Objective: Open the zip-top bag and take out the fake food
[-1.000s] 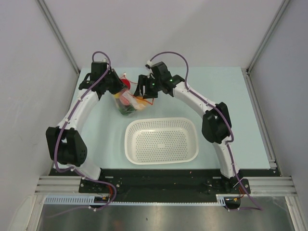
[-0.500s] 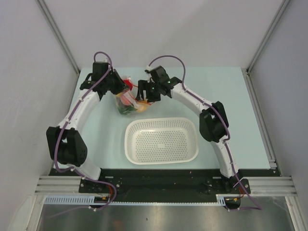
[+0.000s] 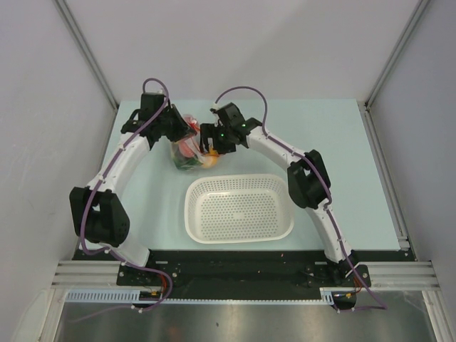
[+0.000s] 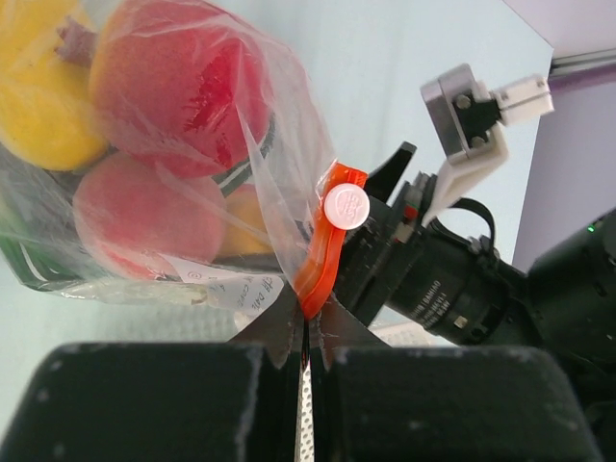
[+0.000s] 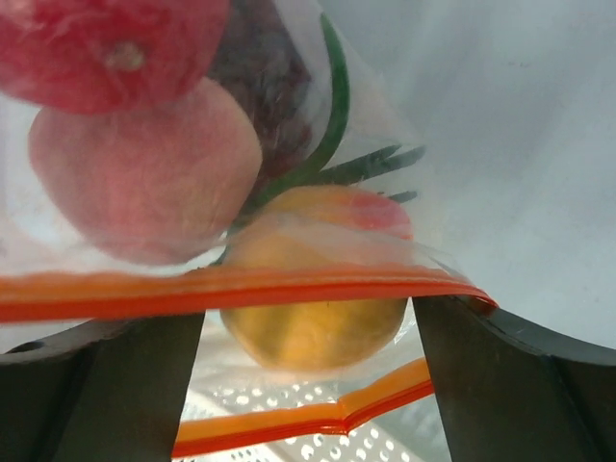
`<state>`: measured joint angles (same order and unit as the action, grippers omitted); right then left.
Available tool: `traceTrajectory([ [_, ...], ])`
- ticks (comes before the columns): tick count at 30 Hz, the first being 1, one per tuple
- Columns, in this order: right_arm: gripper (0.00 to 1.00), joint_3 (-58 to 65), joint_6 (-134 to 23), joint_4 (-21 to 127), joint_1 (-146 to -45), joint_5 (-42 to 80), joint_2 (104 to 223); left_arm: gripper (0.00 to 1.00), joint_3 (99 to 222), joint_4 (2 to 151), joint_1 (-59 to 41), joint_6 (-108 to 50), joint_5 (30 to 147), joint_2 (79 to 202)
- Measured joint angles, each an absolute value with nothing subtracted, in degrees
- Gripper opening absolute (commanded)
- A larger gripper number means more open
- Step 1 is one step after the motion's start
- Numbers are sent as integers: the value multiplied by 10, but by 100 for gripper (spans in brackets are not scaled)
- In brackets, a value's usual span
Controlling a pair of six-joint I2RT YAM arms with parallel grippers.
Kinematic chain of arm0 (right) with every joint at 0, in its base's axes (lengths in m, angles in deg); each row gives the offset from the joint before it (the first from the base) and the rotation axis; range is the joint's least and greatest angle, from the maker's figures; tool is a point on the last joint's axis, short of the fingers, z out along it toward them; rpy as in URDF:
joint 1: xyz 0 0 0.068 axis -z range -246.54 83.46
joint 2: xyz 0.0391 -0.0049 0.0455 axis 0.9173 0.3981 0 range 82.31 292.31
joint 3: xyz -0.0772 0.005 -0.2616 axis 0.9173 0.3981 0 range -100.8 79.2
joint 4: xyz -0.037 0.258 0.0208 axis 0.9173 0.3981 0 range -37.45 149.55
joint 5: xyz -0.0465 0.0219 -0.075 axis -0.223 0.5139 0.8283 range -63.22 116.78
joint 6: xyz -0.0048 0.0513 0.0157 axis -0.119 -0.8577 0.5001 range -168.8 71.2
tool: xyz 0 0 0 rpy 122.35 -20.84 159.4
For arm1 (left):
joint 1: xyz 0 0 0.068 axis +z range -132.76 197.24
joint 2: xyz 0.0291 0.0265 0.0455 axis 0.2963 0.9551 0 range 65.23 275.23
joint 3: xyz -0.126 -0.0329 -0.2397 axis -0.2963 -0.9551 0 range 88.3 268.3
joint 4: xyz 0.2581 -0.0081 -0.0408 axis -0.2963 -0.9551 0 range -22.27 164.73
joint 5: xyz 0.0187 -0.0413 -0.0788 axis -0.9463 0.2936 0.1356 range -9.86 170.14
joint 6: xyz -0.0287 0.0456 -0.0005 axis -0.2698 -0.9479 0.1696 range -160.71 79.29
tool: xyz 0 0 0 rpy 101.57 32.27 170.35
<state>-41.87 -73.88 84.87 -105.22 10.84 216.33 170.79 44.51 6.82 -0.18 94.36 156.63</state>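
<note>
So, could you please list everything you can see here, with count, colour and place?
bag: one, clear, just left of the table's middle, beyond the basket.
zip strip: orange, along the bag's mouth.
red fruit: one, red, in the bag.
peach: one, pink, in the bag.
orange: one, orange, in the bag near its mouth.
yellow piece: one, yellow, in the bag.
grapes: one blurred bunch, dark purple, in the bag.
stalks: a few, green, in the bag.
basket: one, white, perforated, near middle of the table.
table: one, pale blue-green.
left tool: black, shut on the bag's corner by the strip.
right tool: black, open at the bag's mouth.
</note>
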Motion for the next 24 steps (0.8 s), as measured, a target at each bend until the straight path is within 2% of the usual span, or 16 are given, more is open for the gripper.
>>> traceTrajectory([
  [1,81,-425,-738,848,-1052,111,2170,0,1708,445,67,-2,944,1566],
  [3,75,-427,-737,846,-1053,113,2177,0,1708,441,67,-2,944,1566],
  [4,66,-427,-738,846,-1053,114,2178,0,1708,439,67,-2,944,1566],
  [6,56,-427,-736,847,-1053,113,2179,0,1708,438,66,-2,943,1566],
  [9,48,-427,-738,849,-1053,113,2179,0,1707,438,66,-2,943,1566],
  [10,41,-427,-737,849,-1053,113,2179,0,1705,439,66,-2,943,1566],
  [12,36,-427,-738,849,-1053,113,2179,0,1701,442,66,-2,943,1566],
  [13,28,-427,-738,849,-1053,113,2179,0,1701,442,66,-2,943,1566],
  [16,16,-427,-743,849,-1053,113,2178,0,1700,442,66,-2,943,1566],
  [24,10,-445,-767,857,-1053,108,2176,0,1693,446,66,-2,939,1566],
])
